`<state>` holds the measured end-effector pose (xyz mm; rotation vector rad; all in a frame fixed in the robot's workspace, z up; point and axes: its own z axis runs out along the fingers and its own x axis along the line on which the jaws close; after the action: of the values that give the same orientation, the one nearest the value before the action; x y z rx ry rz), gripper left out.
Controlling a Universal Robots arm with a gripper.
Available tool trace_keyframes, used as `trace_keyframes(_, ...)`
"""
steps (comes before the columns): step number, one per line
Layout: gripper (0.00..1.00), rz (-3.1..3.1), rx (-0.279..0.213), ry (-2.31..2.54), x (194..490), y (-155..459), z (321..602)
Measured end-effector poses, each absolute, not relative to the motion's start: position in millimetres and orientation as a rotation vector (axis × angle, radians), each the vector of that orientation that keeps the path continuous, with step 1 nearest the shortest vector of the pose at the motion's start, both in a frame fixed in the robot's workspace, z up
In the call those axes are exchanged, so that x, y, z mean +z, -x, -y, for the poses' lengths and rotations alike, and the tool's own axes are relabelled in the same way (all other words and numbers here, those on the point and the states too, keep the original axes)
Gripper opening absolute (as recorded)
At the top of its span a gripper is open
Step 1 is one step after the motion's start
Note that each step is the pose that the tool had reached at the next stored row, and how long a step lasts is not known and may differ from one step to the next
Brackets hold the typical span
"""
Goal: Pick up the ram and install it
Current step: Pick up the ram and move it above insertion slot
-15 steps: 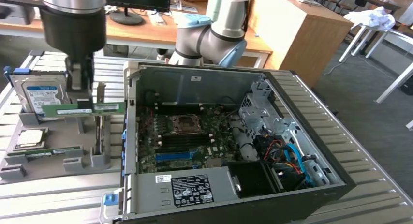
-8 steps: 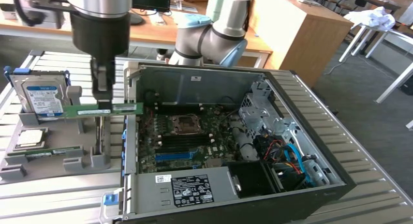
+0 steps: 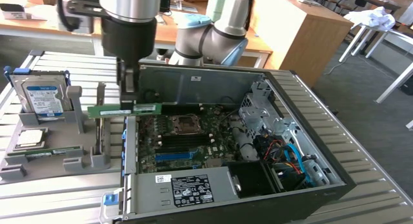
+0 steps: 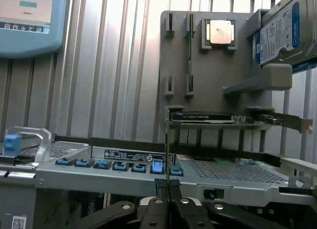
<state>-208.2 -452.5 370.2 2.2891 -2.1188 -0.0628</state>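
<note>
One ram (image 3: pixel 106 111) is held clamped in the nearly closed gripper (image 3: pixel 131 104), above the computer case's (image 3: pixel 193 81) wall on the exterior view's left. The carrying step is judged in hand; seating calls for alignment with the case's memory slots (image 3: pixel 187 142).

Pale wooden cabinet (image 3: pixel 290 40) and desk (image 3: pixel 32 23) stand on grey floor (image 3: pixel 351 93), seemingly daylit.
</note>
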Motion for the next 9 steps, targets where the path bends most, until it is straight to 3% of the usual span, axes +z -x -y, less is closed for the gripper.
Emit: trace_keyframes(9,0.12,2.119,-0.063,-2.289,369.1,167.5,452.5)
